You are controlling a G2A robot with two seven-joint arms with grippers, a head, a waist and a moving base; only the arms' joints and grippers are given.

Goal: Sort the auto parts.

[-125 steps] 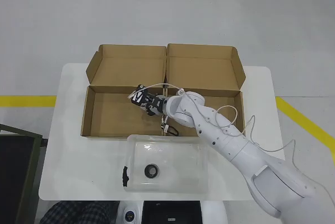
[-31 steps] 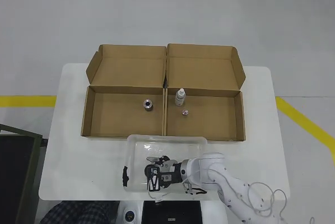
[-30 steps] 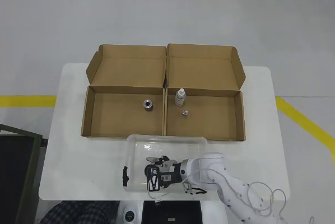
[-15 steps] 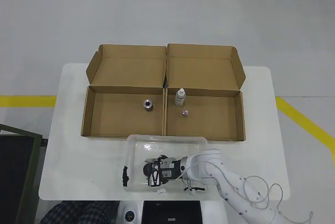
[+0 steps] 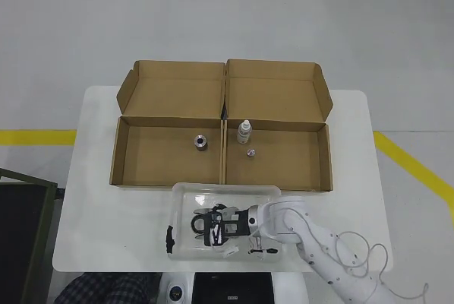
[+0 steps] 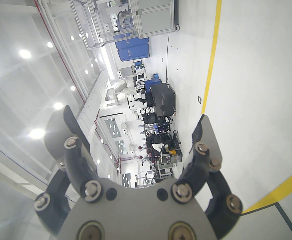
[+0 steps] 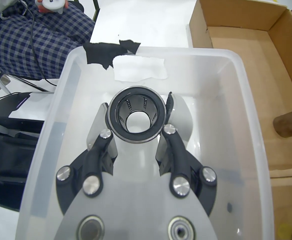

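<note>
1. Steel with a black rim, the bearing is a short hollow cylinder with rows of small balls inside. In the top view it sits low, left of centre, inside the clear bin.
2. Right gripper pinches its sides, jaws closed onto it.
3. Left gripper is spread wide, holding nothing.
4. Upper centre, cardboard boxes hold a metal sleeve and a white bottle.

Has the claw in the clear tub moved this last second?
Yes. The right claw, gripping the ring, shifted within the tub toward the cardboard boxes.
</note>
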